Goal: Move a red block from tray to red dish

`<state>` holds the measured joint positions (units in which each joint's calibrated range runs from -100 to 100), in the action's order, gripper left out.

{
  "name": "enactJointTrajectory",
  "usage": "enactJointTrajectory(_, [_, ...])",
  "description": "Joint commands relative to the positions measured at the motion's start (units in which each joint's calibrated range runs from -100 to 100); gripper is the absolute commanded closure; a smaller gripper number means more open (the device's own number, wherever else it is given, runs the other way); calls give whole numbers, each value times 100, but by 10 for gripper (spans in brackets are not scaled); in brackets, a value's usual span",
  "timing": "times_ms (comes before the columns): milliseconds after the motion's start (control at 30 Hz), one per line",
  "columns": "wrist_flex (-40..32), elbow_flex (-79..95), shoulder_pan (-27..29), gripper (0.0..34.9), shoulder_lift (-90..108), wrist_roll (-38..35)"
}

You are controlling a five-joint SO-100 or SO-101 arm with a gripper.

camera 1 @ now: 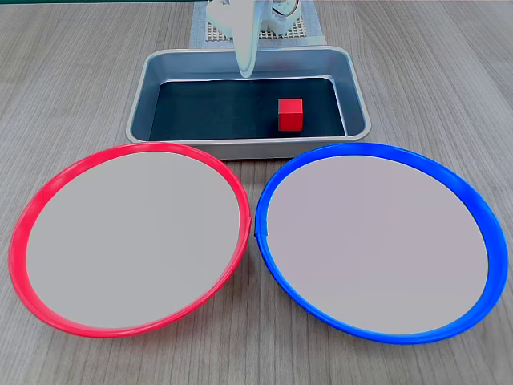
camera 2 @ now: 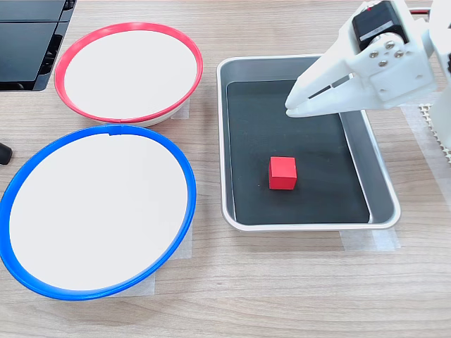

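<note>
- One red block [camera 2: 282,173] sits alone on the tray's [camera 2: 380,184] dark bottom, toward the first exterior view's right.
- We see the white tool [camera 2: 290,108] above the tray, apart from the block, its jaws together and empty.
- We judge it must open before descending, or its tip could knock the block aside.
- Two dishes sit just beside each other; a loose release over the red dish [camera 2: 129,29] could land in the blue dish [camera 2: 99,132].
</note>
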<state>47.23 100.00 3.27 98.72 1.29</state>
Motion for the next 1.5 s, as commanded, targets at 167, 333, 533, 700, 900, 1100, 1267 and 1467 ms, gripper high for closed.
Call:
enactJointTrajectory(167, [11, 0, -294, 346, 34, 151])
enactJointTrajectory(333, [11, 0, -294, 346, 34, 151])
enactJointTrajectory(533, [11, 0, -294, 346, 34, 151])
enactJointTrajectory(700, [11, 0, -294, 346, 34, 151])
enactJointTrajectory(900, [11, 0, -294, 346, 34, 151])
enactJointTrajectory(1100, [11, 0, -294, 346, 34, 151])
enactJointTrajectory(1267, [11, 0, -294, 346, 34, 151])
enactJointTrajectory(1467, [19, 0, -502, 346, -51, 59])
